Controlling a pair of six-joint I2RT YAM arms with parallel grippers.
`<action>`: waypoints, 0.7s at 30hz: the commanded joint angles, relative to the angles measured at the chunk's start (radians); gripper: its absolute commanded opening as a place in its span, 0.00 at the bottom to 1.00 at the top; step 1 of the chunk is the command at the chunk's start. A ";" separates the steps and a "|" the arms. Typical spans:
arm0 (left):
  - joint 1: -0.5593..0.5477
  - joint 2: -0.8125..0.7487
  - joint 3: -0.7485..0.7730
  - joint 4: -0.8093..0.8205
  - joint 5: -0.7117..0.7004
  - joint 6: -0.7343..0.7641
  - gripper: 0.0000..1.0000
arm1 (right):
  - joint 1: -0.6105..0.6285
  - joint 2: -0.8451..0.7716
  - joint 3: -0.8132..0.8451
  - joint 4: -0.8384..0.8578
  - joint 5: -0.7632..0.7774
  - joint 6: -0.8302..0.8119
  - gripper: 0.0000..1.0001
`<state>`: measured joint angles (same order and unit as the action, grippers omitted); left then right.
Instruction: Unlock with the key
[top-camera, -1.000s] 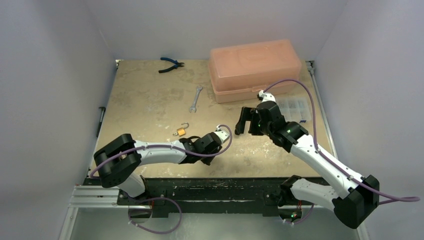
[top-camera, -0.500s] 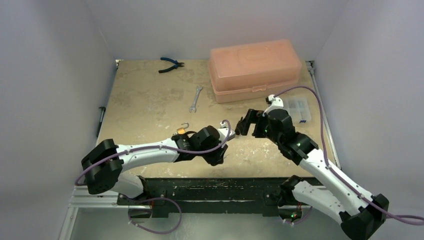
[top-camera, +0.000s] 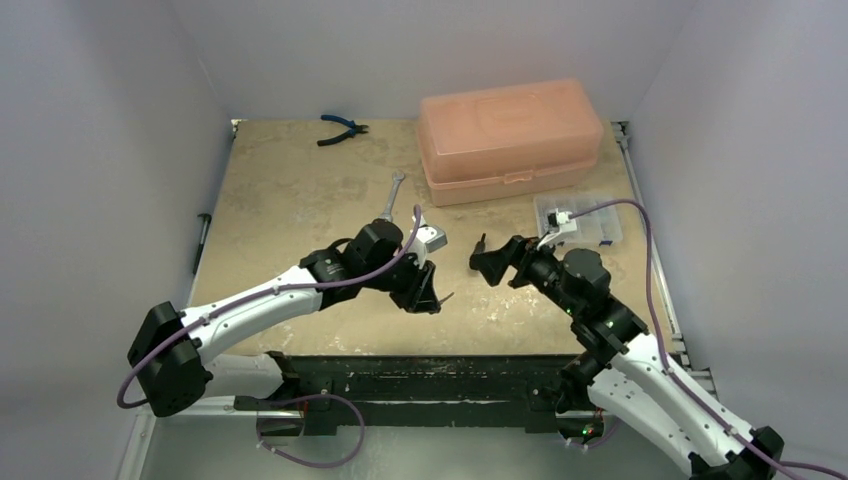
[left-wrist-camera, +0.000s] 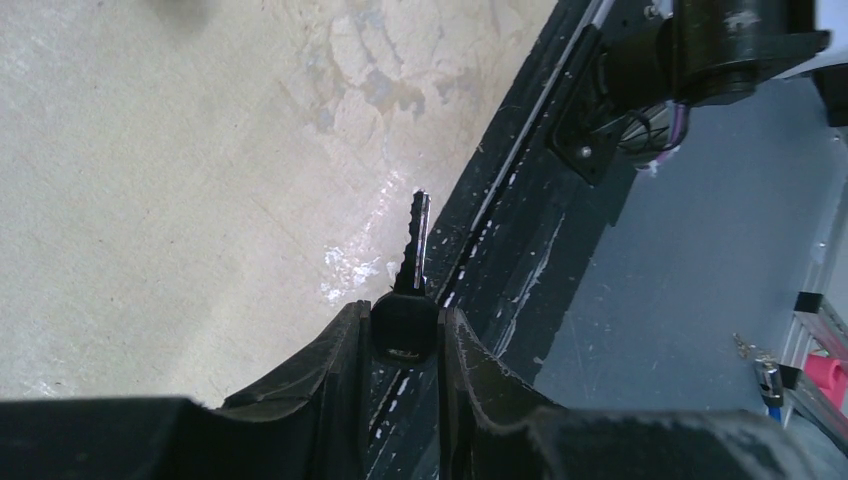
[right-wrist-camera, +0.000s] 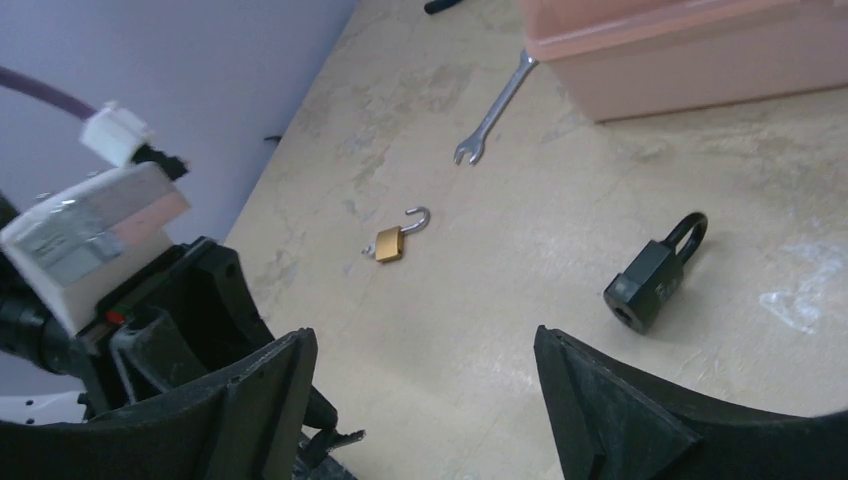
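**A:** What is the left gripper (left-wrist-camera: 402, 318) doing?

**B:** Clamping the key (left-wrist-camera: 412, 250), whose blade is sticking straight out.

**A:** And the right gripper (right-wrist-camera: 420, 335)?

**B:** Hanging spread and empty. It's sitting nearer the black padlock (right-wrist-camera: 655, 275), which is lying just ahead, keyhole end nearest and shackle pointing away. Farther off, a brass padlock (right-wrist-camera: 395, 240) is lying open. Two padlocks, one key.

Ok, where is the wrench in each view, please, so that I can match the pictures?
Top external: the wrench lies near the centre, beyond the left arm, left of the box.
Left wrist: not in it; only the key in the left gripper.
Right wrist: top centre, left of the box.
Shared landmark: the box.
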<state>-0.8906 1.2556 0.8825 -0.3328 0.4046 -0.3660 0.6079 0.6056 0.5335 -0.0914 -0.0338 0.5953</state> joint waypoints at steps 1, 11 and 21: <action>0.010 -0.038 0.045 0.000 0.072 -0.017 0.00 | -0.003 0.117 0.098 -0.071 0.015 0.128 0.84; 0.012 -0.013 0.024 0.116 -0.015 -0.062 0.00 | 0.016 0.338 0.224 -0.287 -0.153 0.490 0.75; 0.012 0.011 0.021 0.168 -0.023 -0.054 0.00 | 0.033 0.316 0.176 -0.278 -0.167 0.585 0.63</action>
<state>-0.8837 1.2583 0.8909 -0.2333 0.3847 -0.4099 0.6285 0.9276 0.7158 -0.3882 -0.1757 1.1160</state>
